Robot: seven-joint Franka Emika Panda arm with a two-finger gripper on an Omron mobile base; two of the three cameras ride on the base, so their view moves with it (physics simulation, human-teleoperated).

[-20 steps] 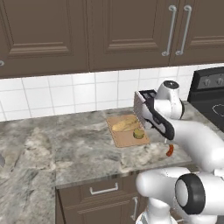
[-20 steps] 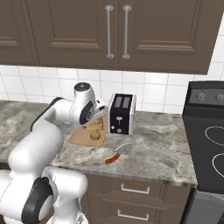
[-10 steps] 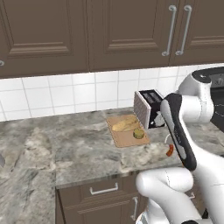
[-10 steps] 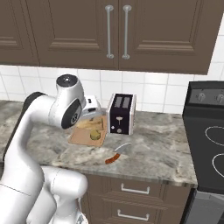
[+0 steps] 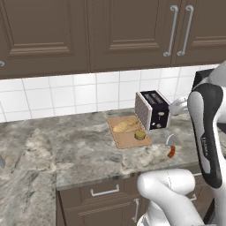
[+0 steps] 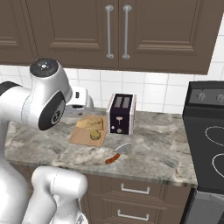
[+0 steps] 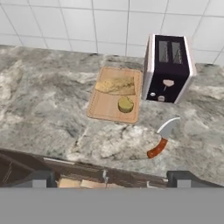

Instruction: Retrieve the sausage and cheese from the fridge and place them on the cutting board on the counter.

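Observation:
The light tan cutting board (image 7: 105,109) (image 5: 123,137) (image 6: 78,137) lies on the marbled counter (image 7: 48,109), left of the toaster. It carries a tan elongated piece (image 7: 116,85) and a small round yellow-olive piece (image 7: 125,104). Whether either one is the cheese I cannot tell. The sausage and the fridge are out of view. My gripper (image 7: 113,180) (image 6: 82,104) hangs high and back from the board, out over the counter's front edge. Its fingertips (image 7: 43,179) stand wide apart and open, with nothing between them.
A silver and black toaster (image 7: 168,68) (image 5: 152,109) (image 6: 121,113) stands right of the board. A knife with a reddish handle (image 7: 162,140) (image 6: 116,155) lies near the counter's front edge. A black stove (image 6: 205,131) is at the right. Dark cabinets hang above.
My arm has swung up and back from just beside the board and toaster, so the hand is now higher and farther off. The gripper stays open. Nothing on the counter has moved.

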